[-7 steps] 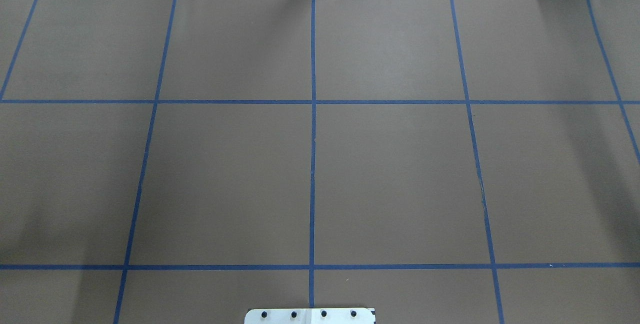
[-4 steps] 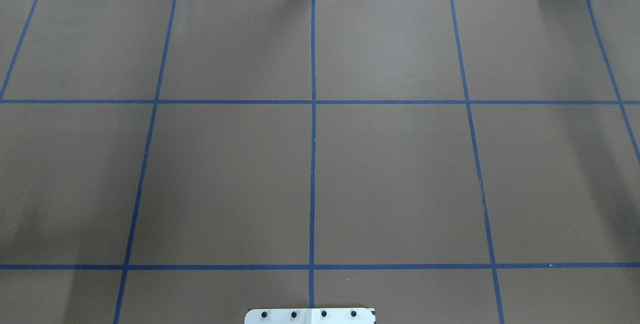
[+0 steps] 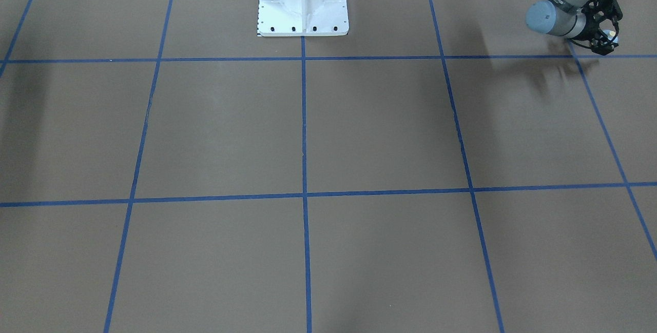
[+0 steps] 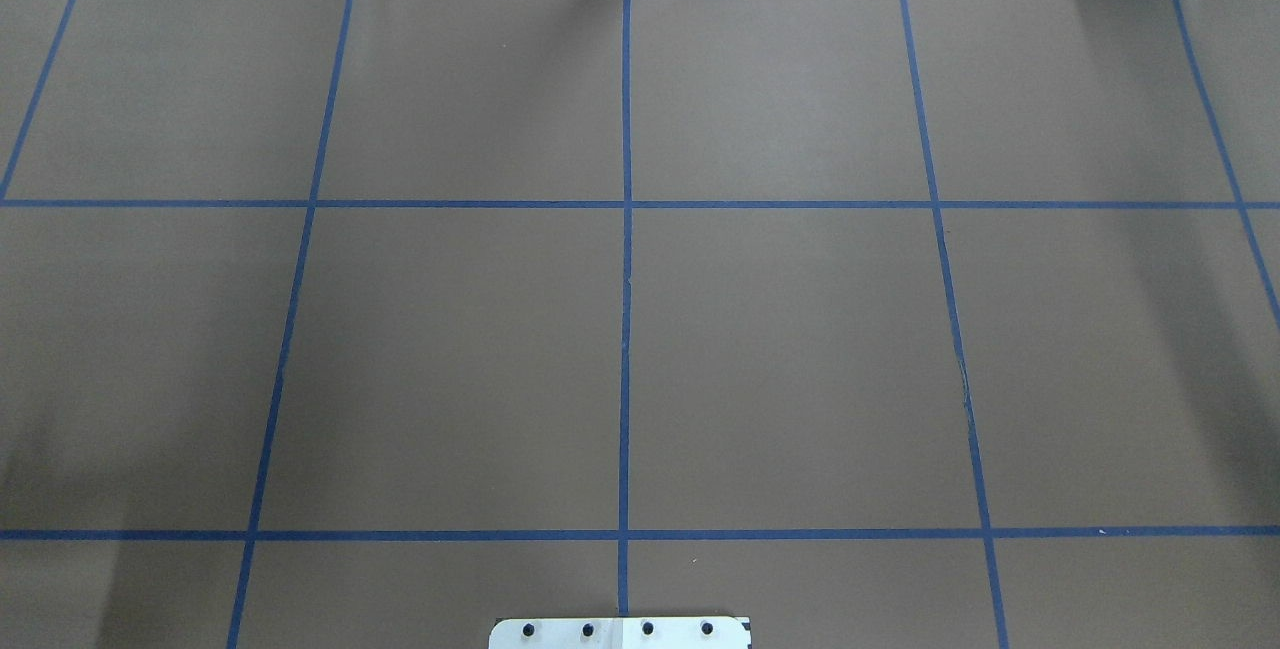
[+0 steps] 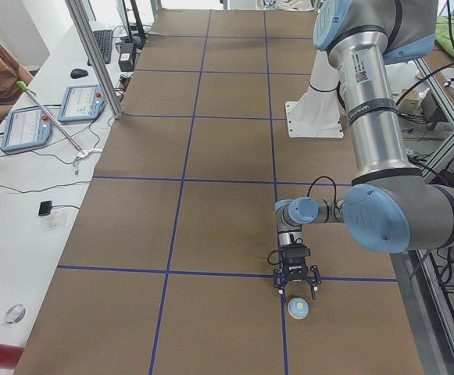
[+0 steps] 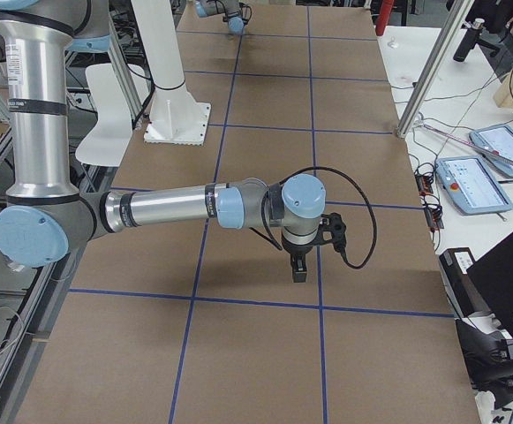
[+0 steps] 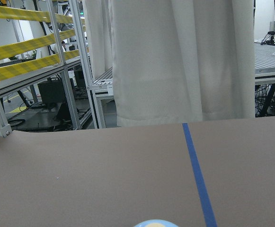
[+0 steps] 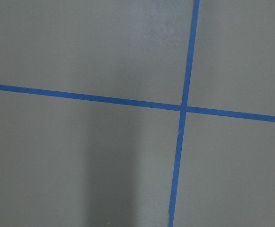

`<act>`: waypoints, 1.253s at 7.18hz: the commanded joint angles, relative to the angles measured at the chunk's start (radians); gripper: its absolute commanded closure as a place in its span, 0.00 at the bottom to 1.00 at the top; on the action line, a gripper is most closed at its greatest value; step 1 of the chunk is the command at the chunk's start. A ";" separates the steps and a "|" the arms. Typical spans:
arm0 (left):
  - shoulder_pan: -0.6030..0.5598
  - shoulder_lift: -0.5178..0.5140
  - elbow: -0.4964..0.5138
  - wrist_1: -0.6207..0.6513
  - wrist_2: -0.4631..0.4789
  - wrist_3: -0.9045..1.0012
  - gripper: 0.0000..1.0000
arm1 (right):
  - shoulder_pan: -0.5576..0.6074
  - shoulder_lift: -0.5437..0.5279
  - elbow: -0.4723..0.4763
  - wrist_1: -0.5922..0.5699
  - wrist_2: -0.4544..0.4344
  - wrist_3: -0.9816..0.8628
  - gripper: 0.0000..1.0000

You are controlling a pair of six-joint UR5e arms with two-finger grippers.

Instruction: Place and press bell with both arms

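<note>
Your L tool was spread, gripping nothing; R tool: gripping nothing either, but couldn't tell if spread. Bell, blue dome w/ cream button, sat upright just beside L.

The right arm is stretched over the table. The right gripper is pointed down near a blue tape crossing.

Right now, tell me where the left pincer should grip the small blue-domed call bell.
Grip the light blue round call bell across its dome's sides, nearly level from the side: it stands upright on the brown table and looks narrower than the open black left pincer.
</note>
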 commanded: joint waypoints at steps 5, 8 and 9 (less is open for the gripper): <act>0.000 -0.037 0.092 -0.039 0.014 0.001 0.00 | 0.000 0.002 0.001 -0.002 0.000 0.000 0.00; 0.000 -0.036 0.113 -0.039 0.029 -0.007 0.37 | 0.000 0.002 0.005 -0.005 0.002 0.000 0.00; 0.000 -0.032 0.113 -0.039 0.035 -0.005 0.79 | 0.000 0.002 0.005 -0.005 0.002 0.000 0.00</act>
